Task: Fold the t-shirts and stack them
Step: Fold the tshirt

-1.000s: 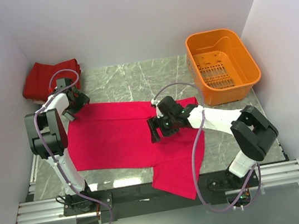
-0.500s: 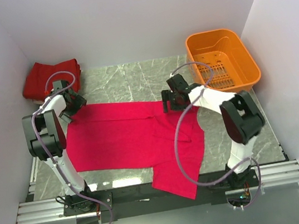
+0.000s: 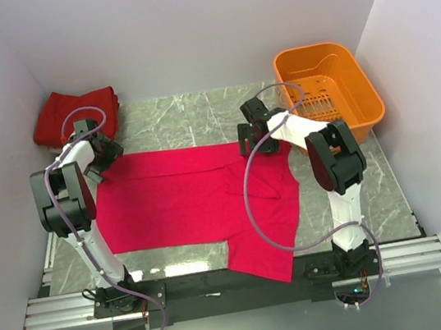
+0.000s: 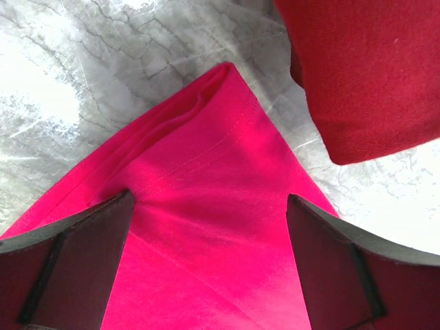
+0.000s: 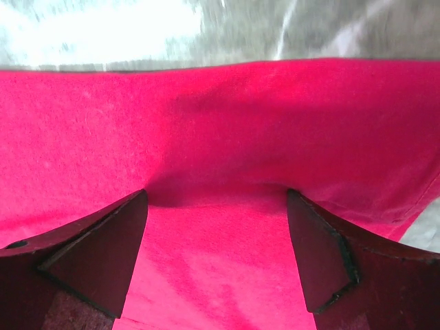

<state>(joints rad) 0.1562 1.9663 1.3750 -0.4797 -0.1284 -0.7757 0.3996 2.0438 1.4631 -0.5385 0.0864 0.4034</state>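
Observation:
A crimson t-shirt lies spread flat across the table's middle, one sleeve hanging over the near edge. My left gripper is open over its far left corner, its fingers resting on the cloth. My right gripper is open over its far right edge, fingers straddling the cloth. A pile of darker red t-shirts lies at the far left corner and shows at the left wrist view's top right.
An orange plastic basket stands at the far right, close behind the right arm. White walls enclose the grey marble table on three sides. A metal rail runs along the near edge.
My right gripper has moved from the shirt's middle to its far right edge near the basket. The left gripper has barely moved. The shirt lies flatter on the right.

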